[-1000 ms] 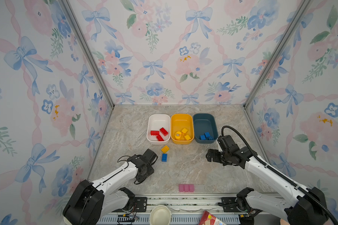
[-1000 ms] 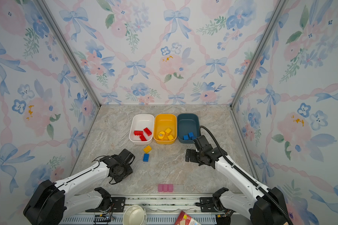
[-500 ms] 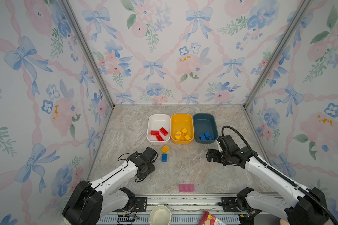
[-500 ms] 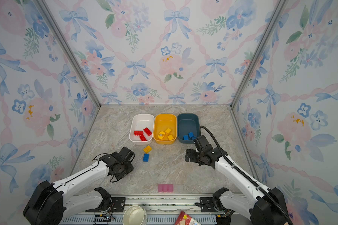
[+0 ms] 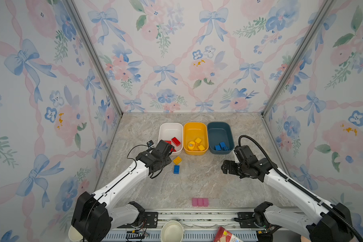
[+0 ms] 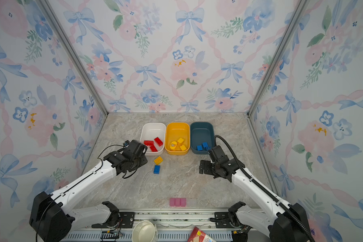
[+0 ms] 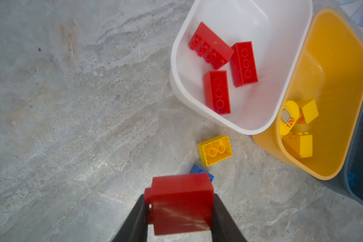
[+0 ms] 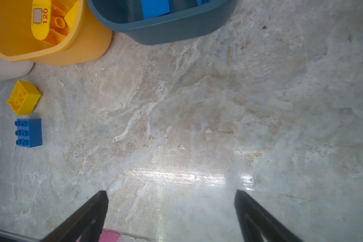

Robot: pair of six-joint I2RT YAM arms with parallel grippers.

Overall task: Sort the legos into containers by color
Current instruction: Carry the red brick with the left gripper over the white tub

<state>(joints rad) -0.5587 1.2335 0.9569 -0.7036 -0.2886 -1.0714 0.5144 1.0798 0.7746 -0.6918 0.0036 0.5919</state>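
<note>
Two matching arms. Left arm (image 5: 124, 181): white shells, black joint housings, thin dark seam along the forearm, slim black cable (image 5: 132, 148) looping loose by the wrist. Right arm (image 5: 291, 190): same white and black, thick ribbed black hose (image 5: 260, 145) arching off the wrist and along the link. Right gripper (image 8: 170, 191): fingers (image 8: 88, 215) black, tapering to narrow tips.

Grey-beige veined marble tabletop (image 5: 197, 184). At 12 o'clock: white tub (image 5: 170, 125), yellow tub (image 5: 195, 124), teal tub (image 5: 218, 124). Yellow brick (image 5: 177, 160), blue brick (image 5: 176, 169), red brick (image 7: 179, 203). At 6 o'clock: pink strip (image 5: 200, 202). Floral, blue-bowed wallpaper (image 5: 176, 62).
</note>
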